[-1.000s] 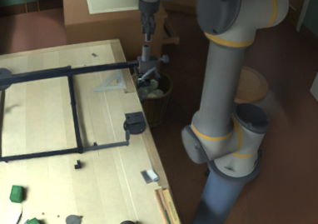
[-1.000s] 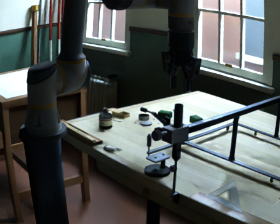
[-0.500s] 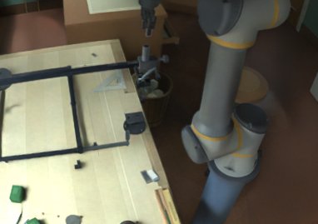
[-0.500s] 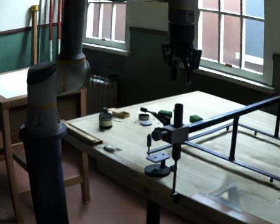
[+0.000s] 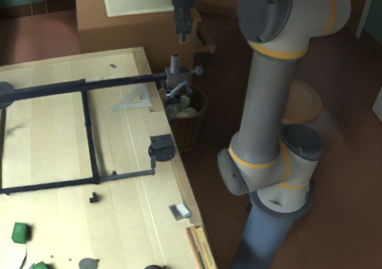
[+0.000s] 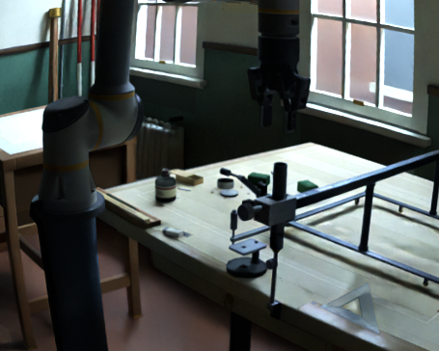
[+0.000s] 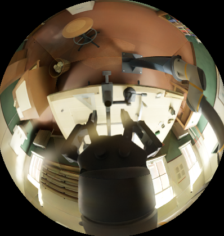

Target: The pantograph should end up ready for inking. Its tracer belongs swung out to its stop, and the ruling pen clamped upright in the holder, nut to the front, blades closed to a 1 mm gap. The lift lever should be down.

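My gripper (image 6: 276, 119) hangs open and empty, well above the pen holder (image 6: 275, 210) at the end of the pantograph's long arm (image 6: 370, 178). The ruling pen (image 6: 278, 185) stands upright in the holder, its dark barrel rising above the block and its thin blades (image 6: 273, 279) reaching down past the table edge. The clamp knob (image 6: 245, 211) points off the table's front edge. The wrist camera looks straight down on the pen's top (image 7: 107, 99). The tracer arm (image 5: 131, 173) lies by a round weighted base (image 5: 162, 148).
Behind the table stand a windowed wall and a radiator. A waste basket (image 5: 186, 114) sits on the floor below the holder. On the table lie a set square (image 5: 134, 100), an ink bottle (image 6: 165, 186), green blocks (image 6: 307, 185) and a ruler (image 6: 127, 209). My arm's base (image 5: 272, 193) stands beside the table.
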